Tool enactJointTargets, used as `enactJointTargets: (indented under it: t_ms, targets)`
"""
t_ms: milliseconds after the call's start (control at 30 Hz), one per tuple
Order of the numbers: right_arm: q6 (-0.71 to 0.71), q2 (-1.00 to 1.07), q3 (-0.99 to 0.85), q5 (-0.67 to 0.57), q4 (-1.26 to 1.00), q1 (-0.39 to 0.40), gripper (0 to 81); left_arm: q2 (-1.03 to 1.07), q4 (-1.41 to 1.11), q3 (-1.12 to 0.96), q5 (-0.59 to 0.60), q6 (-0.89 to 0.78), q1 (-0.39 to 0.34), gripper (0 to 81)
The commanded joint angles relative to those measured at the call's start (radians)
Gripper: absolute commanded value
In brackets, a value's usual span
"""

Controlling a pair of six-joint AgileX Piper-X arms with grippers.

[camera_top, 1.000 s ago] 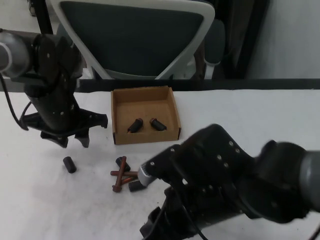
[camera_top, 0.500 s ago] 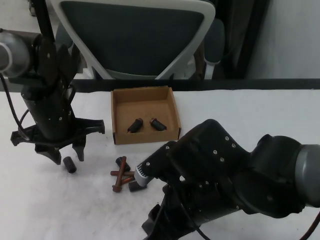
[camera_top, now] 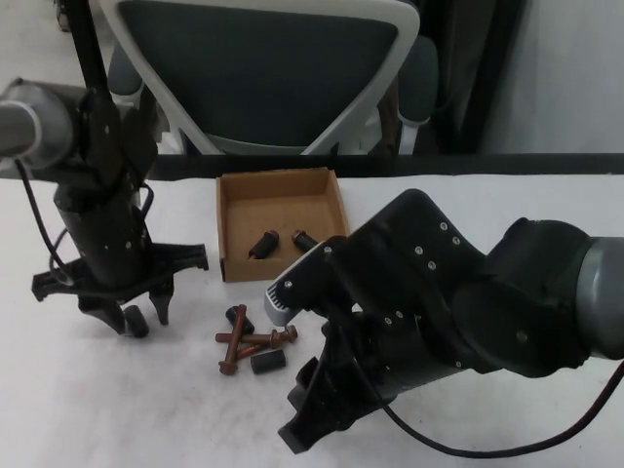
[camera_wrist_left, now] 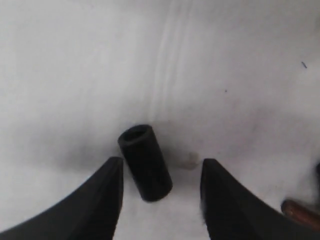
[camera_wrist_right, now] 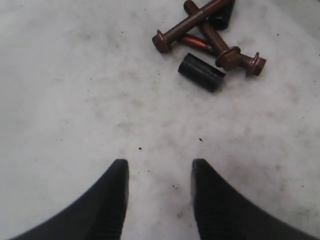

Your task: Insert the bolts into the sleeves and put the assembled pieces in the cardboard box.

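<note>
A lone black sleeve [camera_wrist_left: 146,162] lies on the white bench between the open fingers of my left gripper [camera_wrist_left: 160,197], which stands over it at the left [camera_top: 137,310]. It is not gripped. Three copper bolts [camera_wrist_right: 200,30] lie crossed in a pile [camera_top: 255,339] with another black sleeve [camera_wrist_right: 201,72] beside them and a third sleeve [camera_top: 237,317] at the pile's far side. My right gripper [camera_wrist_right: 159,192] hovers open a short way from the pile, with nothing between its fingers. The cardboard box [camera_top: 283,187] behind holds two assembled pieces [camera_top: 263,242].
The bulky right arm [camera_top: 458,312] covers much of the near right of the bench. An office chair [camera_top: 263,68] stands behind the bench's far edge. A bolt's end [camera_wrist_left: 300,212] shows near the left gripper.
My left gripper has come down and nearer, its fingers now straddling the lone sleeve. The right arm has shifted, uncovering the bolt pile in the high view.
</note>
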Motion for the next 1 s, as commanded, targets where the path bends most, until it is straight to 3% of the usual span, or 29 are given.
enactJointTargets:
  t_ms: [0,233,300,533,767,967]
  targets:
    - [-0.035,0.004,-0.01,0.013,-0.003,-0.009,38.5,0.033,-0.058,-0.007,-0.007,-0.016,0.003,45.5]
    - [-0.059,0.004,-0.016,0.032,-0.005,-0.043,38.5,0.062,-0.098,-0.007,-0.007,-0.029,0.013,43.3]
    - [-0.066,0.004,-0.016,0.032,-0.005,-0.043,38.5,0.061,-0.106,-0.007,-0.013,-0.008,0.017,36.4]
    - [-0.086,0.004,-0.016,0.04,-0.022,-0.043,38.5,0.061,-0.117,-0.007,-0.012,0.127,0.02,0.0]
    - [-0.089,0.004,-0.045,0.039,-0.02,-0.043,38.5,0.037,-0.134,0.036,-0.012,0.24,0.008,0.5]
    - [-0.089,0.036,-0.129,0.035,0.048,-0.043,38.5,-0.097,-0.317,0.181,0.016,0.301,-0.02,0.5]
